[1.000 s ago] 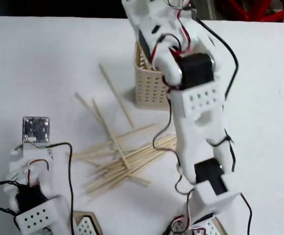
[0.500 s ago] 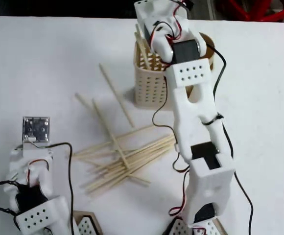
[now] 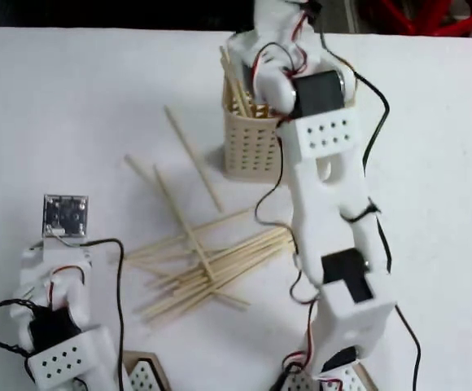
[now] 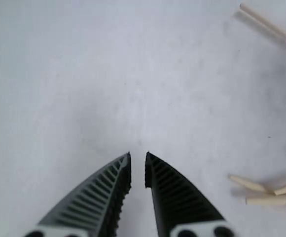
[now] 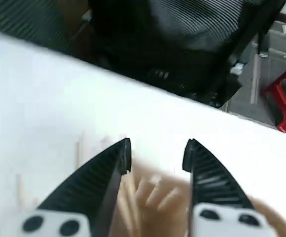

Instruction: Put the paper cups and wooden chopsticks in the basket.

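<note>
Item 1, right end effector (image 5: 155,155): released, jaws spread wide with nothing between them. I see it hanging over the basket (image 3: 248,147), which stands near the far edge of the table (image 3: 73,98) with upright chopsticks (image 3: 234,85) inside.

Item 2, loose chopsticks (image 3: 203,269): a crossed heap lying mid-table, well apart from that end effector.

Item 3, left end effector (image 4: 137,165): by the table's near left corner, jaws almost together, gripping nothing. Chopstick tips (image 4: 249,183) lie near it.
</note>
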`<state>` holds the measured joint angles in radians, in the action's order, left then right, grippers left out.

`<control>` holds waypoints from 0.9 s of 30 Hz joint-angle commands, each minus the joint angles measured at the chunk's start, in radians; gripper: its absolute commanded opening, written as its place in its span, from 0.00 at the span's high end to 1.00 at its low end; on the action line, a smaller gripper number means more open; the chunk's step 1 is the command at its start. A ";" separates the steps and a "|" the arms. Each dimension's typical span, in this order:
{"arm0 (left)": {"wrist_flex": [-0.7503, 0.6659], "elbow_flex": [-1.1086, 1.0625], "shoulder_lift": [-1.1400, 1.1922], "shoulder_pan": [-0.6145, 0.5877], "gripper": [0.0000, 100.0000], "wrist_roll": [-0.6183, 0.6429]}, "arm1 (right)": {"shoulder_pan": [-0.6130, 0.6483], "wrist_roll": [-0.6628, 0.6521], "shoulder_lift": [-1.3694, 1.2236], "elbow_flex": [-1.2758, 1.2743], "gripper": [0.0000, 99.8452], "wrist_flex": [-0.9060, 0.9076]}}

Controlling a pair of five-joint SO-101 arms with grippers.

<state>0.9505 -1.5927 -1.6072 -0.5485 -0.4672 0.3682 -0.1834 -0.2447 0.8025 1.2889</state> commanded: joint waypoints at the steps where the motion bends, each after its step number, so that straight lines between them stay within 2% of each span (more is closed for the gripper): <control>1: -0.028 0.009 -0.013 0.018 0.93 -0.011 | 0.104 -0.117 0.087 0.038 0.83 0.191; 6: -0.028 0.009 -0.013 0.016 0.93 -0.011 | 0.213 -0.161 0.085 0.034 0.83 0.400; 11: -0.028 0.009 -0.013 0.016 0.93 -0.011 | 0.289 -0.169 0.085 -0.132 0.83 0.421; 15: -0.026 0.009 -0.013 0.016 0.93 -0.011 | 0.329 -0.170 0.062 -0.347 0.83 0.312; 20: -0.025 0.009 -0.013 0.016 0.93 -0.011 | 0.358 -0.170 -0.016 -0.568 0.83 0.068; 23: -0.025 0.009 -0.013 0.016 0.93 -0.011 | 0.367 -0.170 -0.094 -0.638 0.83 -0.071; 27: -0.025 0.009 -0.013 0.016 0.93 -0.011 | 0.369 -0.169 -0.197 -0.638 0.83 -0.136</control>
<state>0.9505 -1.5927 -1.6072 -0.5485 -0.4672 0.7273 -0.3460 -0.4196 0.1596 1.2029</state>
